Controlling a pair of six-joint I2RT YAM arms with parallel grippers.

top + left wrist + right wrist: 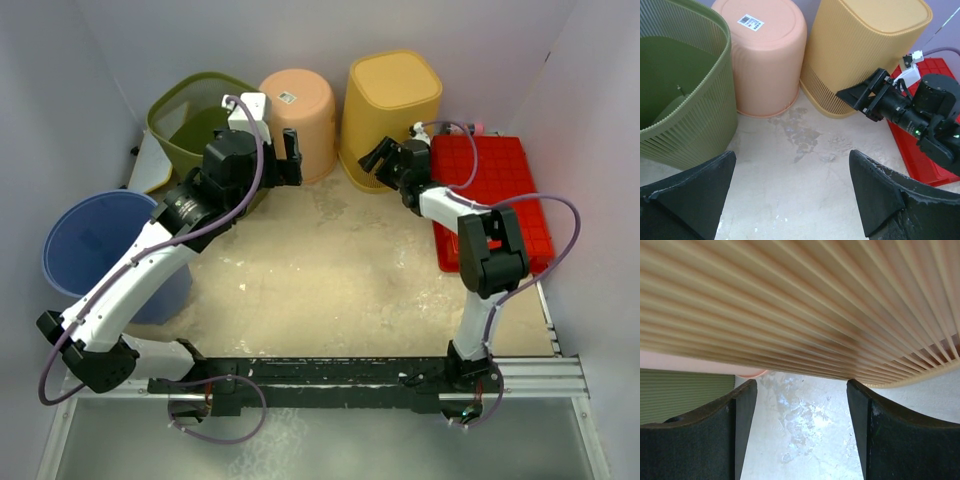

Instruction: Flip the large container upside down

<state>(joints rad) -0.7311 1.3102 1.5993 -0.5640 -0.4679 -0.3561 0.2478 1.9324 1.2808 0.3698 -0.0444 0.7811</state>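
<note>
Pale lavender walls [60, 80] enclose the frame's left, top and right; a stained beige tabletop [320, 260] fills the centre under even light

The left arm [140, 270] stretches forward and to the right, and the left gripper [292, 160] is spread wide with nothing in it. The right arm [487, 250] folds at the elbow and points left. The right gripper [378, 160] is parted too and holds nothing.

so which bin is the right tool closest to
The yellow ribbed bin, upside down beside the red crate; the right tool faces its wall, the others sit further left.
</note>
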